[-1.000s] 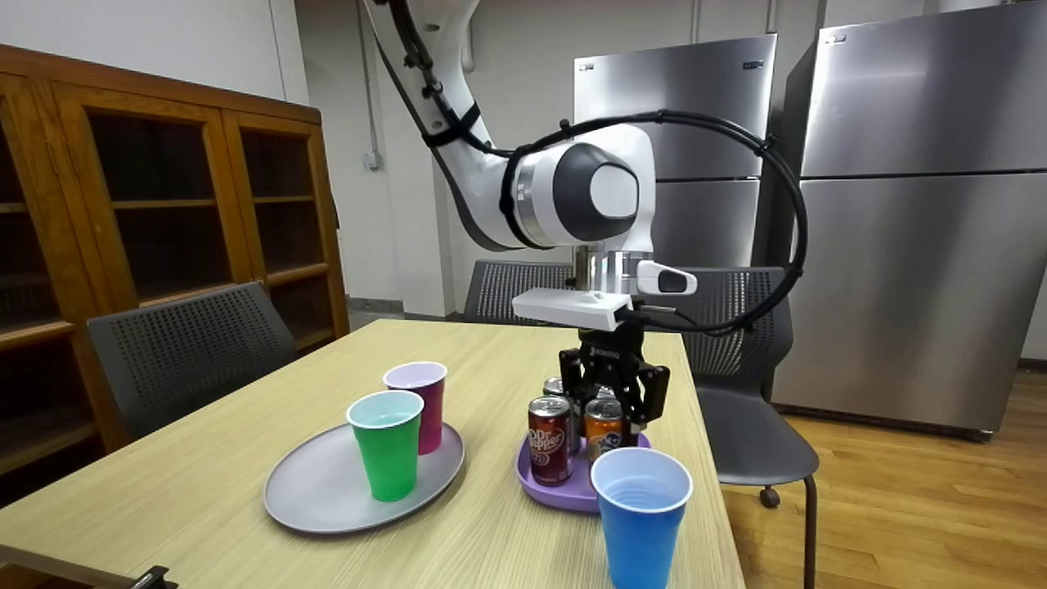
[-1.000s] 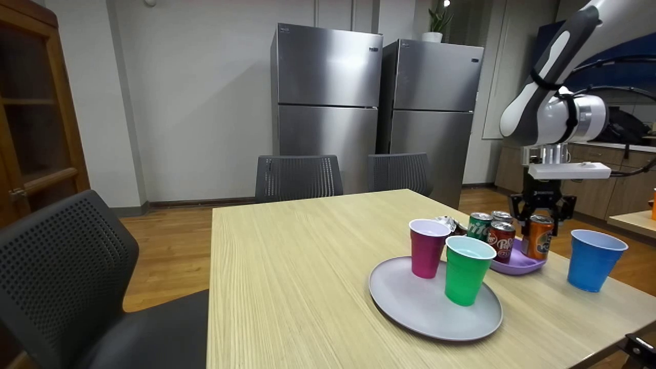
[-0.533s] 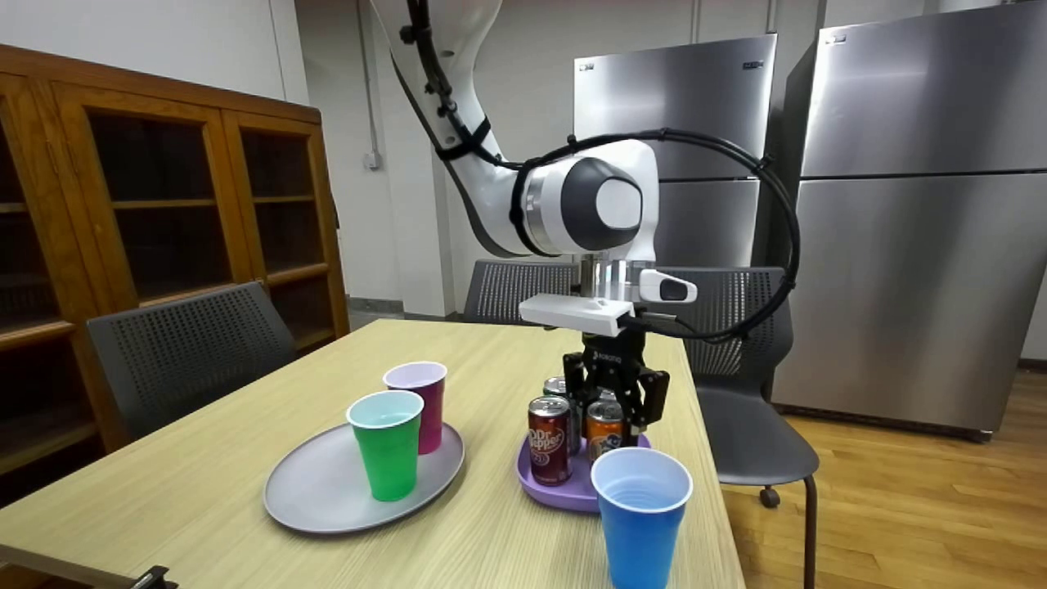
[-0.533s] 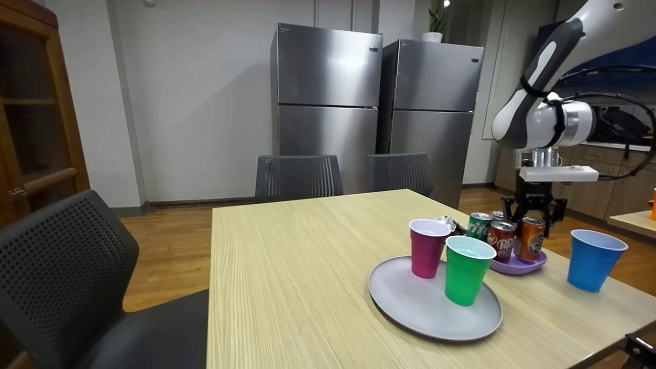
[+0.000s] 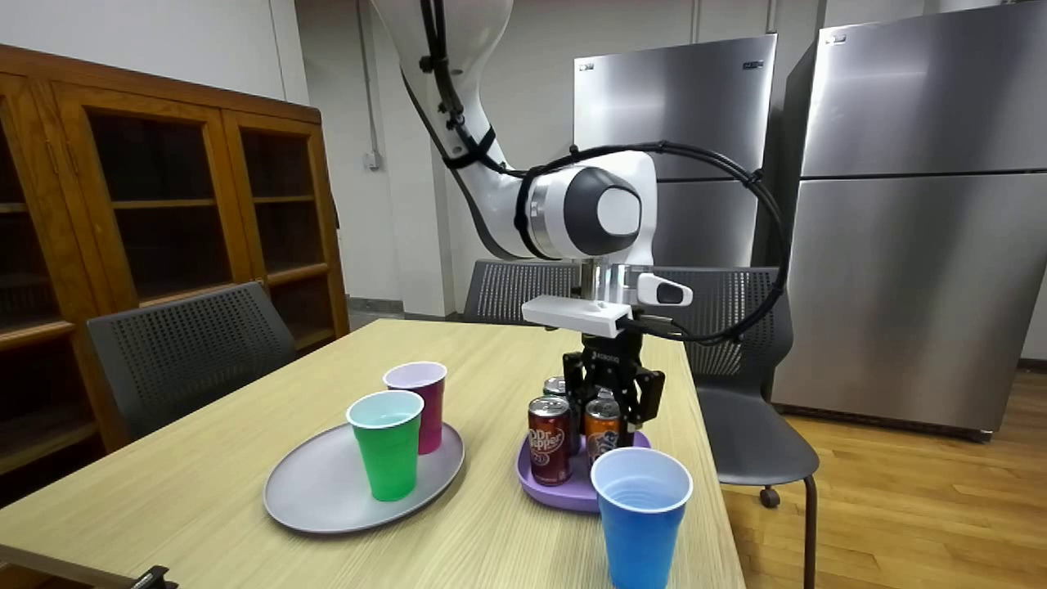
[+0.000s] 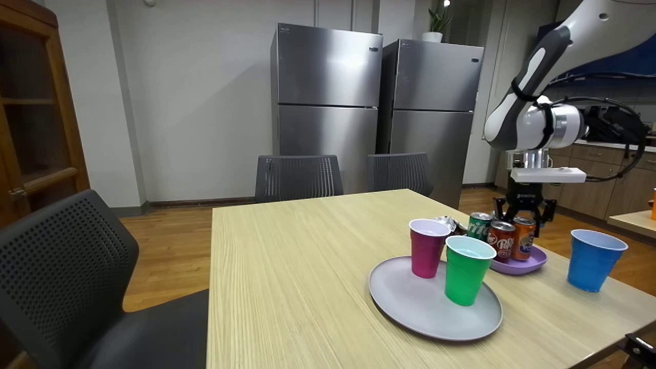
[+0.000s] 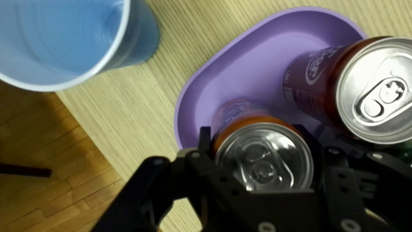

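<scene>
Pincer (image 7: 257, 138) has got hold of an orange soda can (image 6: 523, 241), one finger snug on each side, gap about a can wide. The can's upright, so its long axis runs straight up and down, pull-tab end facing up and bottom end pointing down into the purple tray (image 7: 251, 67). It's over the right half of that tray in both exterior views; honestly can't tell if its base is touching or hanging just above.

Just left of it in both exterior views there's a Dr Pepper can (image 5: 549, 442), upright too, and in an exterior view a green soda can (image 6: 479, 227) sits further left and a bit farther back. All of this is on a pale wood table (image 6: 287, 271).

Blue cup (image 5: 641, 532) stands near and right of the tray. Over to the left is a grey plate (image 6: 410, 307) carrying a green cup (image 6: 466, 271) and a magenta cup (image 6: 427, 256), green one nearer. Past the far edge: dark chairs (image 6: 300, 179) and two steel fridges (image 6: 328, 128).
</scene>
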`<state>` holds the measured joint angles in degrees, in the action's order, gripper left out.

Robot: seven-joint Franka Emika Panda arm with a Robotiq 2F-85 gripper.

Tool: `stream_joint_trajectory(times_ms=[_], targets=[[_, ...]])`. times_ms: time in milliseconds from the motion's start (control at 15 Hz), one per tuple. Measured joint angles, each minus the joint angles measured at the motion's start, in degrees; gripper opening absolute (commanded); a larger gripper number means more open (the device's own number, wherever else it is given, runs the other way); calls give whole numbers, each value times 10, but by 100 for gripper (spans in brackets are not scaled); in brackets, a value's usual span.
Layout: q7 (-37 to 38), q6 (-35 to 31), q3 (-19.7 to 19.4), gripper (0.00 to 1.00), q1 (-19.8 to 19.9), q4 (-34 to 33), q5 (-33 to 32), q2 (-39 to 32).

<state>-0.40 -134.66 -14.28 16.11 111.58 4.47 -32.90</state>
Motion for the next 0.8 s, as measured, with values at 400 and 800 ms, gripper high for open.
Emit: stream_joint_trajectory(times_ms=[400,800], targets=[[0,3,4,59,10,-10,8,-8],[-1,3,4,100,16,-11,8,-9]])
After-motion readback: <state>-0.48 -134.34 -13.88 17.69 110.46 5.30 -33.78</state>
